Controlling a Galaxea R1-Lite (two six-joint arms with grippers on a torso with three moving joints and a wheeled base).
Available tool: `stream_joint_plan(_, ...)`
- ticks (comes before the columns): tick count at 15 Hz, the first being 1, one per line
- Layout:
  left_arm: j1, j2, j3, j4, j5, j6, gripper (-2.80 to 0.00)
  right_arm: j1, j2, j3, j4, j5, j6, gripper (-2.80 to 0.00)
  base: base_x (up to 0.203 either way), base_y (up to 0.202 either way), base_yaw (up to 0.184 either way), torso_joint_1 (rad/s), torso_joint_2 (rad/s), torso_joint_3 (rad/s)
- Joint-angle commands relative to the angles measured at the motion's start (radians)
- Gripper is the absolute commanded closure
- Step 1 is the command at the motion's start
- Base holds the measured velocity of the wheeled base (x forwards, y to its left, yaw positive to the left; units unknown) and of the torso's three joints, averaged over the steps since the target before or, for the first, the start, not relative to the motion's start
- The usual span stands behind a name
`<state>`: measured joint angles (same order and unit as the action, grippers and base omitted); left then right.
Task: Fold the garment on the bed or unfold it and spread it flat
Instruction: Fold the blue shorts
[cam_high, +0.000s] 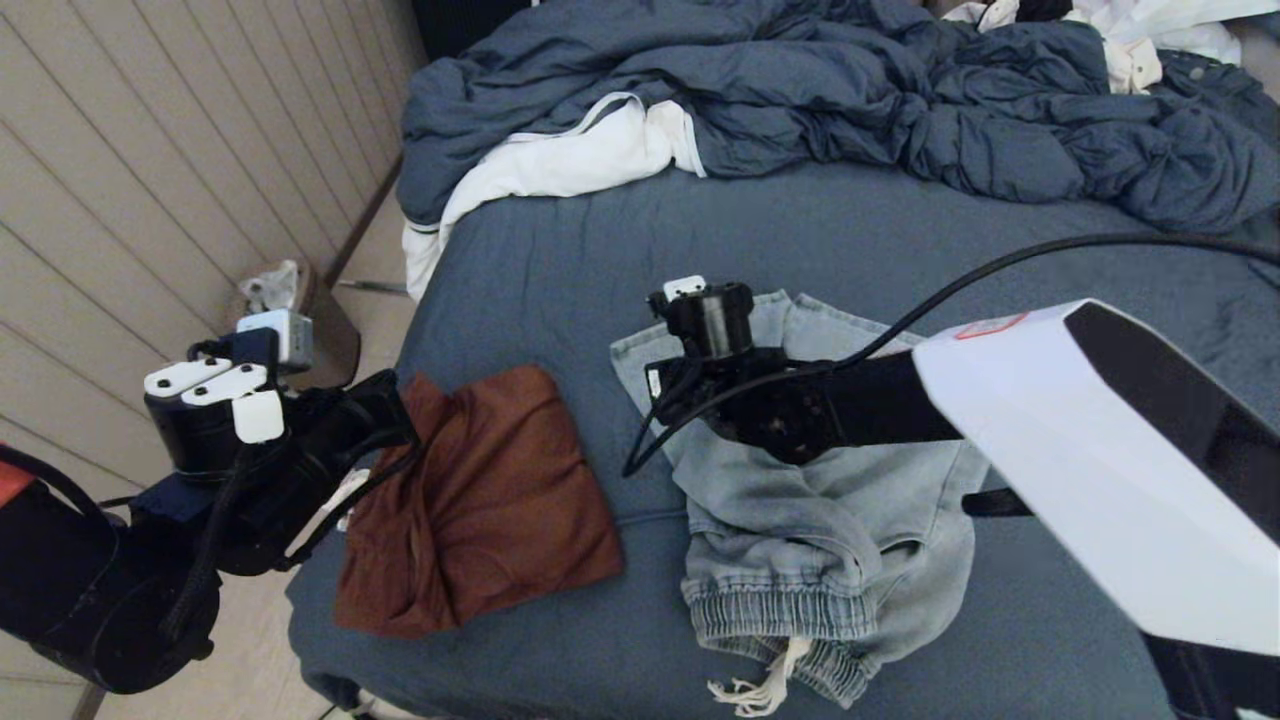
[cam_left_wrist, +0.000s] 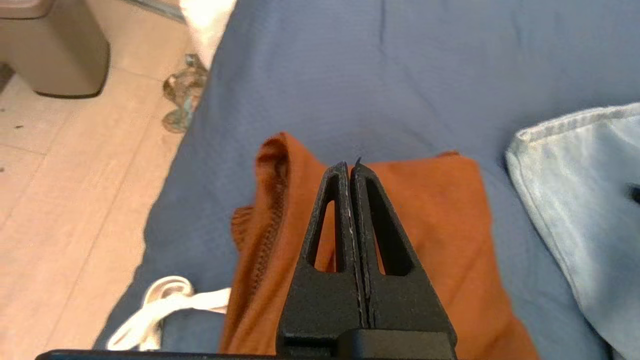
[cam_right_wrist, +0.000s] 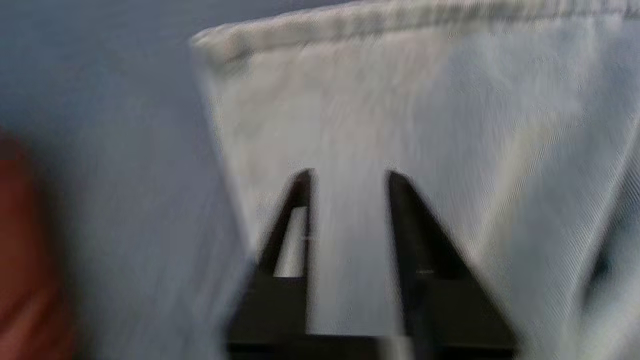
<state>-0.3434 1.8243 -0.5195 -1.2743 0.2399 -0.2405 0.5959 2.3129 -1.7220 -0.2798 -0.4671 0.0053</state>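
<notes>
Light-blue denim trousers (cam_high: 830, 500) lie unfolded on the bed (cam_high: 800, 230), elastic waistband and white drawstring toward the front edge. My right gripper (cam_right_wrist: 347, 175) hovers over their far left corner, pointing down, open, with nothing between its fingers; denim (cam_right_wrist: 400, 100) fills its view. To the left lies a folded rust-brown garment (cam_high: 490, 500). At the bed's left edge my left gripper (cam_left_wrist: 350, 167) hangs over the brown garment (cam_left_wrist: 440, 225), shut and empty.
A rumpled dark blue duvet (cam_high: 800, 90) with white lining (cam_high: 570, 160) covers the back of the bed. White clothes (cam_high: 1130, 40) lie at the far right corner. Left of the bed are bare floor, a beige bin (cam_left_wrist: 55, 45) and a panelled wall (cam_high: 150, 150).
</notes>
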Motion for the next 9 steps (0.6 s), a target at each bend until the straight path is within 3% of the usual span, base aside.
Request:
stream_joint_plan(1, 0.002, 0.006, 0.011, -0.018, 0.001, -0.003, 0.00, 0.015, 0.112, -0.083, -0.020, -0.036, -0.021, -2.80, 0.000, 0.000, 0.000, 0.000, 0.00, 0.000)
stream_joint_plan(5, 0.003, 0.042, 0.028, -0.064, 0.002, -0.003, 0.00, 0.025, 0.242, -0.231, -0.035, -0.069, -0.079, -2.80, 0.000, 0.000, 0.000, 0.000, 0.00, 0.000)
stream_joint_plan(9, 0.003, 0.072, 0.036, -0.117, 0.007, 0.000, 0.00, 0.039, 0.270, -0.238, -0.040, -0.064, -0.089, -2.80, 0.000, 0.000, 0.000, 0.000, 0.00, 0.000)
